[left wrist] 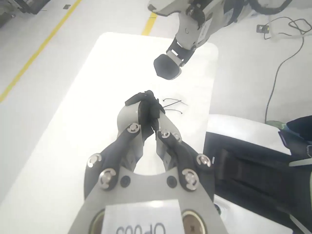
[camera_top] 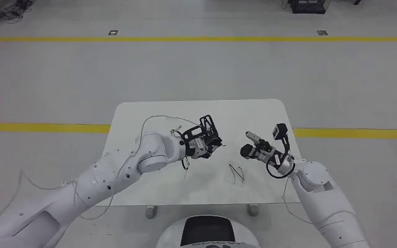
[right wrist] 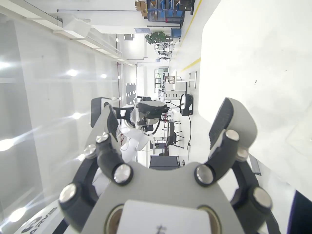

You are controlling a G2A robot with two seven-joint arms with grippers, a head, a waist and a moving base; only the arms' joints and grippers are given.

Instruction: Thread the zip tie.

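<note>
**Zip-tie threading, just after pick-up.** Some zip ties (camera_top: 236, 173), thin black strands, are lying loose on the white table (camera_top: 149, 124) in the lower middle of the top view, just below the gap between the two grippers and touching neither. In the left wrist view they are showing as crossed strands just right of centre (left wrist: 173, 105), beside the tip of the left gripper (left wrist: 148, 102).

The left gripper is hovering over the table with its fingers pressed together. A thin dark strand is sticking out from the pads, so it appears to be holding a tie. The right gripper (right wrist: 168, 113) is facing it from the right of the top view, near but apart, with its fingers spread wide and nothing between them.

**Step in hand (judged).** A tie appears to be held in the left gripper, so the pick-up looks done, though threading proper is not yet under way.

**Next move (judged).** The right gripper needs to take hold of the tie that the left gripper appears to be holding, so that tail and head can be lined up. Taking hold of so thin a strand is likely to be the delicate part.

**Count.** Two grippers and one table. There are seemingly two loose zip ties, though the crossing is making the count uncertain.
</note>
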